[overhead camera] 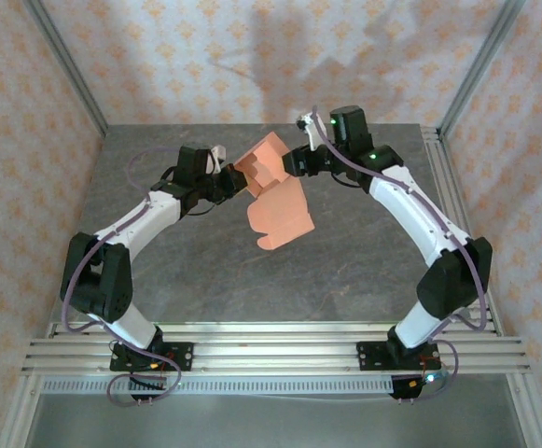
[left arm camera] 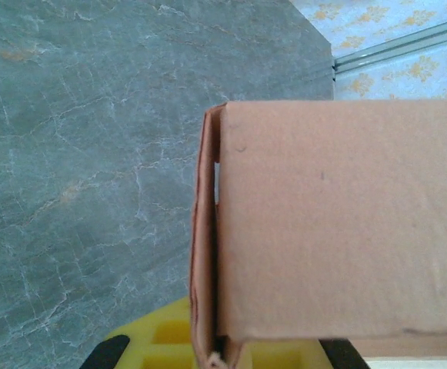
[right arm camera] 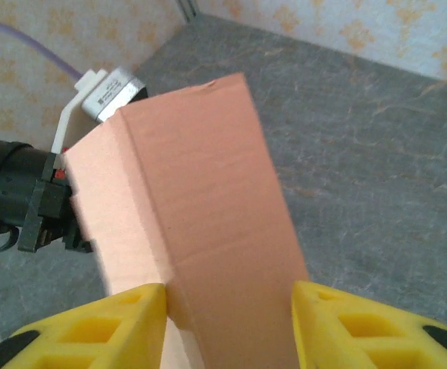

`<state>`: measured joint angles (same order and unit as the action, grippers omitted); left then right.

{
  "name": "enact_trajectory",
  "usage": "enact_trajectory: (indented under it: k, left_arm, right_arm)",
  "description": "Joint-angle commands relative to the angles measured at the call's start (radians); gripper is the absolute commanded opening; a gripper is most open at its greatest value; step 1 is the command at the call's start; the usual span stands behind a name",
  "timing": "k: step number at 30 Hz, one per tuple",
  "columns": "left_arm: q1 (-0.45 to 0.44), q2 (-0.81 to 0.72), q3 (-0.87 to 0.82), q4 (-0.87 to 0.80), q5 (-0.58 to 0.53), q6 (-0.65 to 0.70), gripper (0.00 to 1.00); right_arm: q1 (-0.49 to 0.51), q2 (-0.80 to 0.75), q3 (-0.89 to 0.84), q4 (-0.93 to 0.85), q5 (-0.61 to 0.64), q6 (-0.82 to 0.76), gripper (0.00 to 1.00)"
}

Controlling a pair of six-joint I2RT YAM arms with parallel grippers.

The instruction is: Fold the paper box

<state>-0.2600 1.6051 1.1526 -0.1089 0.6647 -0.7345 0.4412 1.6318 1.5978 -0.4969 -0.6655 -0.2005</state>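
The salmon-orange paper box hangs partly folded above the middle of the table, held by my left gripper alone. My left gripper comes in from the left and is shut on the box's edge. In the left wrist view a doubled layer of the box is pinched at the left gripper. My right gripper reaches in from the right at the box's top. In the right wrist view its yellow fingers are on both sides of a folded panel of the box, the right gripper not yet being shut on it.
The grey marbled table lies below the box. Aluminium rails run along the near edge by the arm bases. Patterned walls close off the back and sides. The left arm's black wrist sits just left of the box.
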Motion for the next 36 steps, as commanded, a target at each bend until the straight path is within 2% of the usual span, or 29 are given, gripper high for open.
enact_trajectory:
  k: [1, 10, 18, 21, 25, 29, 36]
  left_arm:
    - [-0.002, -0.037, -0.007, 0.005, 0.020, 0.029, 0.00]
    - [-0.002, -0.043, -0.001, -0.018, 0.007, 0.044, 0.00]
    - [-0.002, -0.054, 0.005, -0.057, -0.013, 0.067, 0.00]
    - [-0.004, -0.056, 0.005, -0.059, -0.013, 0.066, 0.00]
    - [-0.004, -0.068, 0.007, -0.064, -0.016, 0.073, 0.00]
    - [-0.007, -0.075, 0.018, -0.092, -0.028, 0.088, 0.00]
    - [-0.008, -0.074, 0.023, -0.102, -0.033, 0.089, 0.00]
  right_arm:
    - [0.023, 0.025, 0.050, -0.083, 0.032, -0.074, 0.44]
    - [0.067, 0.053, 0.093, -0.132, 0.204, -0.122, 0.39]
    - [0.132, 0.095, 0.148, -0.204, 0.401, -0.210, 0.41]
    - [0.146, 0.089, 0.143, -0.176, 0.498, -0.209, 0.41]
    - [0.170, 0.082, 0.130, -0.130, 0.617, -0.238, 0.35]
    - [0.194, 0.087, 0.122, -0.099, 0.669, -0.259, 0.29]
    - [0.247, 0.103, 0.097, -0.057, 0.774, -0.292, 0.30]
